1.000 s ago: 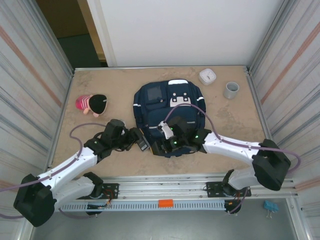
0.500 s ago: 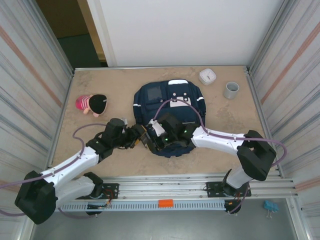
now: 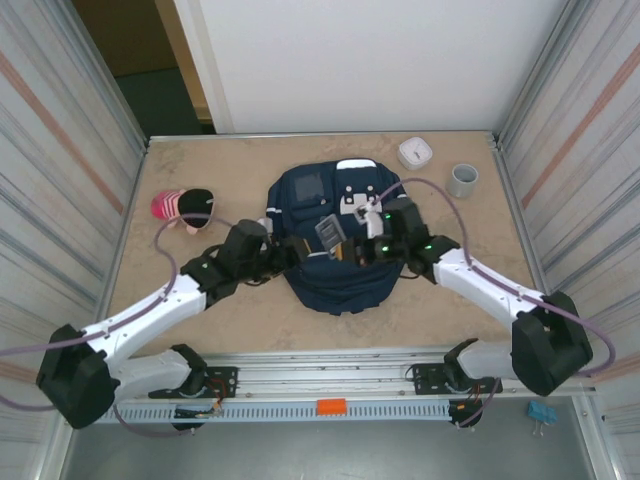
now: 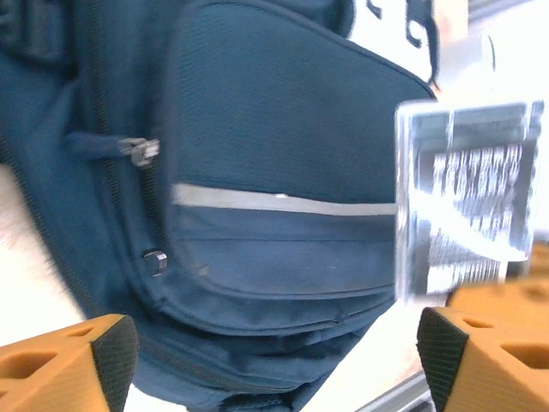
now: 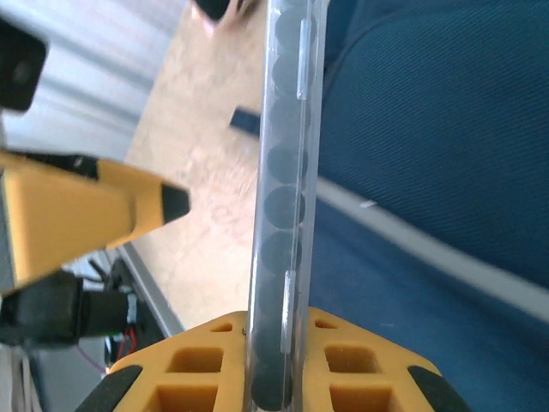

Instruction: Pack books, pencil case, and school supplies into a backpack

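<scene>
Top external: fixed overhead at the near edge, looking down across the whole table (image 3: 240,170). Both wrist cameras: very close, facing the backpack (image 3: 340,285) fabric, the area all three views share.

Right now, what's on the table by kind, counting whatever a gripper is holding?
Backpack: 1
Plush toy: 1
White round device: 1
Grey cup: 1
Clear case, held in the right gripper: 1
Total: 5

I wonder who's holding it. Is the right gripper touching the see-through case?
Touching. The right wrist view shows the clear case pinched edge-on between the two yellow fingers of the right gripper, with no gap.
</scene>
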You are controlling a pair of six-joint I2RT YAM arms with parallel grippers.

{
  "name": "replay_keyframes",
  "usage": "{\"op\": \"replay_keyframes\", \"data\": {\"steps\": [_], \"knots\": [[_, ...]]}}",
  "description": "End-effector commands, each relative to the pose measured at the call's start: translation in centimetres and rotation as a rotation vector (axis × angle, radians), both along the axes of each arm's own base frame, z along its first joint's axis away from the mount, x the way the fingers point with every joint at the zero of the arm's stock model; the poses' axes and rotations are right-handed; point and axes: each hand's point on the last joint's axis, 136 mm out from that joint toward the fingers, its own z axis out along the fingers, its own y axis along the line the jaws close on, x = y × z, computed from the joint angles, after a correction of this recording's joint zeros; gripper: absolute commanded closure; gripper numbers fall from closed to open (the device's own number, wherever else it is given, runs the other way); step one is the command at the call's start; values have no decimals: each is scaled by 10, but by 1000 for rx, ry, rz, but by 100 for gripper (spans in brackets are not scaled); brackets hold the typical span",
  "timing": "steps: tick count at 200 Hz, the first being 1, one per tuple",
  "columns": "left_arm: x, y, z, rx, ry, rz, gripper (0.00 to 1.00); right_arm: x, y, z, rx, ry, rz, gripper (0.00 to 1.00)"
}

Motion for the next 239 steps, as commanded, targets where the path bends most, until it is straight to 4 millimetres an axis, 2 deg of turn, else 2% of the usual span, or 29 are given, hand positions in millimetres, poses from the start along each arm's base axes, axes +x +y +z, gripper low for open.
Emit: {"op": "replay_keyframes", "data": {"steps": [1, 18, 37, 64, 92, 120, 136, 150, 166, 184, 202, 215, 230, 239], "knots": [[8, -5, 6, 318, -190, -237, 14, 9, -31, 24, 114, 38, -38, 93], [12, -29, 8, 449, -309, -424, 15, 21, -62, 29, 156, 78, -105, 93], [12, -54, 1, 584, -421, -620, 15, 30, -94, 30, 201, 128, -177, 93], [23, -71, -15, 713, -469, -740, 14, 33, -126, 24, 235, 172, -267, 94], [23, -91, -31, 758, -483, -853, 13, 29, -140, 21, 239, 185, -310, 94], [10, -118, -47, 771, -521, -975, 12, 24, -142, 19, 228, 191, -317, 93], [10, -126, -58, 784, -524, -992, 11, 23, -142, 20, 230, 194, -314, 94], [15, -127, -66, 807, -509, -982, 11, 21, -142, 22, 230, 191, -311, 94], [32, -120, -65, 890, -510, -888, 14, 20, -143, 24, 222, 185, -315, 94], [47, -111, -50, 946, -541, -787, 24, 17, -144, 26, 209, 178, -320, 94], [53, -107, -27, 917, -590, -714, 39, 15, -146, 26, 194, 171, -331, 94], [57, -101, -13, 893, -626, -664, 44, 14, -147, 25, 188, 169, -338, 94], [63, -91, -6, 879, -633, -625, 49, 12, -147, 23, 190, 178, -340, 94], [65, -84, -6, 882, -625, -611, 56, 11, -146, 21, 192, 185, -338, 94]]}}
